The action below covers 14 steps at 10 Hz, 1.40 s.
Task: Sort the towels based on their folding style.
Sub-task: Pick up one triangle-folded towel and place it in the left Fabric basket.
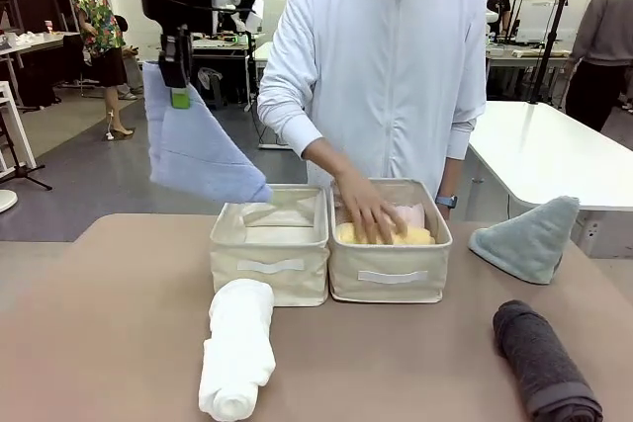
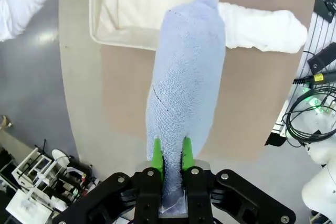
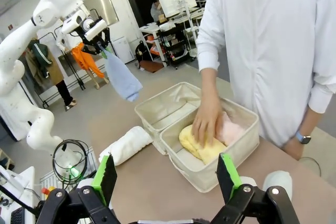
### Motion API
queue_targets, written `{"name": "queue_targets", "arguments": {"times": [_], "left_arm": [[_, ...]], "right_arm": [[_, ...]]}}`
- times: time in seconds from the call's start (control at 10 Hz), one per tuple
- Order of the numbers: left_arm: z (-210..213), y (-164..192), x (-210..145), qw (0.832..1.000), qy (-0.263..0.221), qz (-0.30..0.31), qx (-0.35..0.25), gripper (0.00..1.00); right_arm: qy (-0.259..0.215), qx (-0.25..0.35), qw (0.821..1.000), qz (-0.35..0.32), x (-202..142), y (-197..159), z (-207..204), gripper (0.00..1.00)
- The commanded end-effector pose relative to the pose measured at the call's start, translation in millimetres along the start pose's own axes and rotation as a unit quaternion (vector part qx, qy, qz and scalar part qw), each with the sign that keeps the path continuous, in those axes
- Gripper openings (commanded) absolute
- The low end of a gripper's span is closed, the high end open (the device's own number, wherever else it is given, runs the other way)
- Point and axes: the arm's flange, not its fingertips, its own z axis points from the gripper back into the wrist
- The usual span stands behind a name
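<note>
The left gripper (image 1: 179, 96) was found clamped on the lavender-blue towel (image 1: 198, 150), which was held in the air at ten o'clock of the left basket (image 1: 269, 266). The right gripper (image 3: 167, 169) was seen spread wide, with nothing held. A person's hand (image 1: 368, 210) was pressed on the yellow towel (image 1: 420, 236) in the right basket (image 1: 391, 284). On the tabletop (image 1: 109, 323), the white towel (image 1: 237, 348) was noted at six o'clock of the left basket. The grey-green towel (image 1: 529, 239) was noted at three o'clock and the dark grey towel (image 1: 544, 358) at five o'clock of the right basket.
</note>
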Motion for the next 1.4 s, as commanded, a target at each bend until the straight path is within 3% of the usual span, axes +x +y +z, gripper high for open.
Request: {"name": "queue_targets", "arguments": {"times": [0.0, 0.3, 0.5, 0.7, 0.9, 1.3], "left_arm": [[-10.8, 1.5, 19.0, 1.0, -0.013, -0.011, -0.003, 0.15], [-8.8, -0.9, 14.3, 1.0, -0.002, -0.011, -0.005, 0.15], [-22.1, 39.4, 40.9, 0.997, 0.002, -0.081, 0.015, 0.15], [-39.7, 55.6, 61.1, 0.995, -0.021, -0.098, 0.018, 0.15], [-64.4, 67.9, 75.6, 0.997, -0.031, -0.063, 0.02, 0.15], [-132.3, 75.4, 96.0, 0.998, -0.04, -0.026, -0.036, 0.15]], "right_arm": [[-0.012, 0.007, 1.0, 0.008, 0.0, -1.8, -0.7, 1.0], [-0.012, 0.007, 1.0, 0.008, 0.0, -1.8, -0.7, 1.0], [-0.012, 0.007, 1.0, 0.008, 0.0, -1.8, -0.7, 1.0], [-0.012, 0.007, 1.0, 0.008, 0.0, -1.8, -0.7, 1.0], [-0.012, 0.007, 1.0, 0.008, 0.0, -1.8, -0.7, 1.0], [-0.012, 0.007, 1.0, 0.008, 0.0, -1.8, -0.7, 1.0]]}}
